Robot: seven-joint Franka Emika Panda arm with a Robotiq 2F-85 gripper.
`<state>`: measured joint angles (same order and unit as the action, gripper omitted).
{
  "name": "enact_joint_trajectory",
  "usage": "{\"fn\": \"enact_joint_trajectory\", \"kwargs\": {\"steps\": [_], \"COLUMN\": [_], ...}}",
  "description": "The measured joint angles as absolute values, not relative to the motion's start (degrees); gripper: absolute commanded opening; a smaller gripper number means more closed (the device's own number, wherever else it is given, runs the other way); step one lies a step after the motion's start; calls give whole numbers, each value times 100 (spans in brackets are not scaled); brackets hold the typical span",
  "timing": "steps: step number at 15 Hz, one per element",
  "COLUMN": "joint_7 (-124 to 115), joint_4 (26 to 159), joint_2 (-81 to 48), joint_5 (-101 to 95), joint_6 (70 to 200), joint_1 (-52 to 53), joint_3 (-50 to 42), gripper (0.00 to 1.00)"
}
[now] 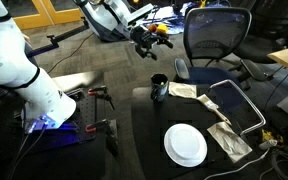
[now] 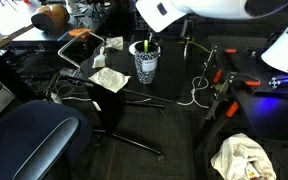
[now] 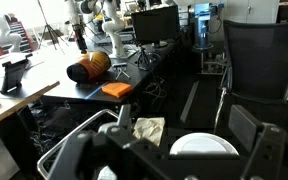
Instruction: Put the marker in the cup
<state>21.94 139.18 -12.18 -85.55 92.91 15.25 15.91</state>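
No text, label, brand, number or sign can be read in any of the views; a light speckled pattern is seen on the cup (image 2: 144, 65) in an exterior view, but it is too small and blurred to be made out as lettering.
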Motion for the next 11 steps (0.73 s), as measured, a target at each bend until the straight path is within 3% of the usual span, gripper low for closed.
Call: {"fn": "enact_joint_trajectory", "kwargs": {"steps": [11], "joint_7": [2205], "joint_4": [14537], "joint_2": [318], "joint_5": [-8553], "joint_6": [9296], "joint_1": [1523], "joint_3": [1576], "gripper": [100]}}
